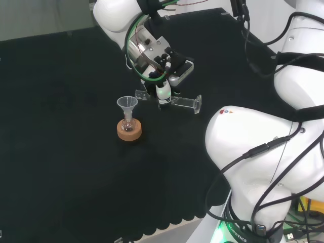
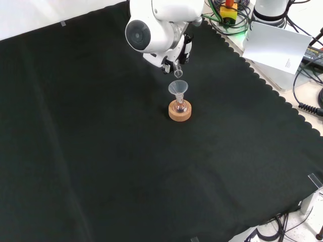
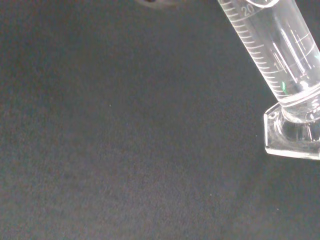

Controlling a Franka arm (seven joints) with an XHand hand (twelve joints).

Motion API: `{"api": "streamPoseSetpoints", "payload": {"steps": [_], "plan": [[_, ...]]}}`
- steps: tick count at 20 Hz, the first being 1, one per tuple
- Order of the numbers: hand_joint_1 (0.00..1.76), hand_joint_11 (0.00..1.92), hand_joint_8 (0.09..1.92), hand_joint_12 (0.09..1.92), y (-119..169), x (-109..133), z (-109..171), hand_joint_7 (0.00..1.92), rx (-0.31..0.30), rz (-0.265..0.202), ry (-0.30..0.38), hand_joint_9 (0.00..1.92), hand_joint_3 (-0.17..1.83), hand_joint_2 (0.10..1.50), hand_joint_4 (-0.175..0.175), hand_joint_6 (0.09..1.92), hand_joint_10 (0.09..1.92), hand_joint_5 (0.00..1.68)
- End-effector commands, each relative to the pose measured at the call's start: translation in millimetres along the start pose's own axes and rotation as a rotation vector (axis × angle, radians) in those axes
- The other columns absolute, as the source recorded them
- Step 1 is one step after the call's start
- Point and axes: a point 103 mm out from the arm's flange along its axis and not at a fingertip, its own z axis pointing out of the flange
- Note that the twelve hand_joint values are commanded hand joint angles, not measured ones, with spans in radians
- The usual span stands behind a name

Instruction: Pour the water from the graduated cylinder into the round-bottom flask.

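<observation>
Head view showed me the hand [image 1: 161, 93] curled round the graduated cylinder [image 1: 172, 102], held nearly level, its mouth just beside the funnel [image 1: 127, 104] in the round-bottom flask [image 1: 129, 125] on its cork ring [image 1: 129, 130]. I judged pouring underway, emptying and setting down left.

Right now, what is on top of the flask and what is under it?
A clear funnel sits in the neck of the flask. A cork ring holds the flask from below. The ring hides the flask's bottom, so I cannot see whether it touches the cloth.
</observation>
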Motion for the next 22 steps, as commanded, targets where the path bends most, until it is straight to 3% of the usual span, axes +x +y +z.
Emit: {"api": "streamPoseSetpoints", "payload": {"steps": [1,22], "plan": [[1.26,1.16,0.96,0.87,-0.6,3.0,-1.9,1.03,0.039,0.022,-0.014,1.44,0.00,1.10,-0.175,0.96,0.09,0.99],[1.26,1.16,0.96,0.86,-1.0,8.1,-10.5,1.02,0.138,0.078,-0.056,1.44,0.00,1.10,-0.175,0.97,0.09,0.98]]}}
